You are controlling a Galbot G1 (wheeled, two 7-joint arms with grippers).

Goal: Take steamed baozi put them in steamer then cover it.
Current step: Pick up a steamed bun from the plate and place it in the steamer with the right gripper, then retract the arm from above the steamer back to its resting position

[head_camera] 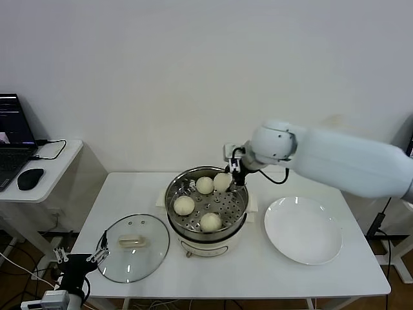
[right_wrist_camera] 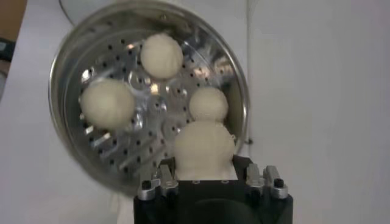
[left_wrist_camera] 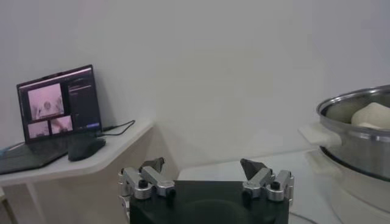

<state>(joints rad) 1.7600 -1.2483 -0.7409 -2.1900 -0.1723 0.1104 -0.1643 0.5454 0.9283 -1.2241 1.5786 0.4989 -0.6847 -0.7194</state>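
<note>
The right gripper [head_camera: 233,169] is clenched around one bun [right_wrist_camera: 203,148], holding it above the back right part of the steamer's tray, slightly right of centre in the head view. Three more buns lie loose on the perforated tray: one [head_camera: 204,185] just beside the held bun, one [head_camera: 184,205] toward the left wall and one [head_camera: 210,221] toward the near wall, leaving bare tray in the middle and at the right side. All four are smooth, round and cream-white. The steamer is a shiny steel pot on a cream base, sitting mid-table with its top open. Left of it, touching nothing, the glass lid [head_camera: 152,257] lies flat near the table's [head_camera: 129,194] front edge, handle up; right of it an empty white plate [head_camera: 322,248] sits near the right edge. The left gripper [head_camera: 82,258] hangs low at the lower left of the frame, off the table's front corner, its fingers [left_wrist_camera: 253,168] spread wide and released, holding nothing. The right wrist view looks straight down into the pot, showing the held bun pressed between the fingers. The left wrist view shows the pot's side handle [left_wrist_camera: 317,135] in profile, and a laptop [left_wrist_camera: 58,103] on a side desk [left_wrist_camera: 116,152].
</note>
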